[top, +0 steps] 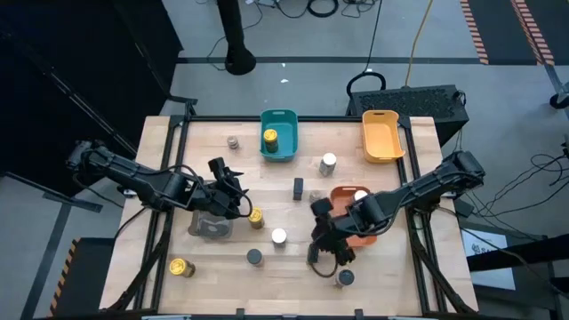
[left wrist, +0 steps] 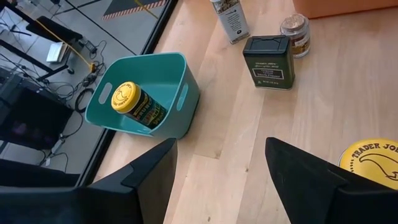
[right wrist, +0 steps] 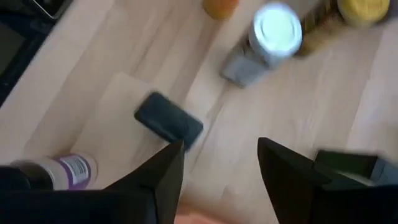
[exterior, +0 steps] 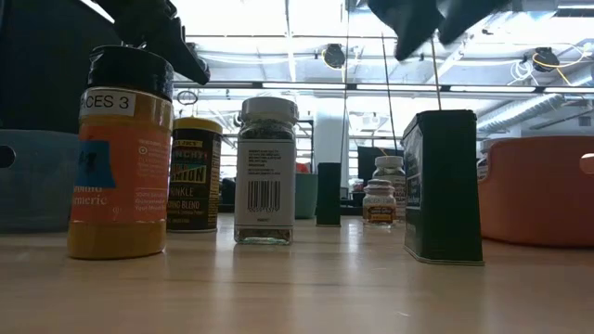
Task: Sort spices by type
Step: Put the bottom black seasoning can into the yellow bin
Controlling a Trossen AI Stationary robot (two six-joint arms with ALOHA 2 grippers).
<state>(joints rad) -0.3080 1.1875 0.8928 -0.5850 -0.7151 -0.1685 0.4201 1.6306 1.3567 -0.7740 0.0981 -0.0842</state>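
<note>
As both my hands hang empty, step in hand: choosing the next jar to lift, I judge, with most spices unsorted on the bench point(top: 178, 160).
Right hand point(right wrist: 219, 163): fingers spread, nothing between them, jars and a dark tin below; it hovers close to the near edge, right of the middle, just beside the orange tray point(top: 341, 193).
Left hand point(left wrist: 221, 155): fingers spread and empty, over the left half of the bench, about midway between the far and near edges.
Already sorted: one yellow-lidded jar point(top: 270, 138) stands in the teal tray point(top: 287, 118) at the far edge; one white-lidded jar point(top: 360, 196) sits in the orange tray.
Likely pick, right: the grey-lidded jar on the bench point(top: 279, 236), near the near edge, just by my right fingers.
Likely pick, left: the yellow-lidded Trader Joe's jar point(left wrist: 373, 162), just beside my left fingers; its match is in the teal tray.
Doing it well: come straight down over the lid, one finger on either side of the body, and close below the cap so the jar stays upright.
Watch for: the other grey-lidded jar stands close by along the near edge and could be knocked over.
Arm pose: both arms reach inward from the bench's sides, wrists bent downward.
Unused: the yellow tray point(top: 383, 135) at the far edge.
</note>
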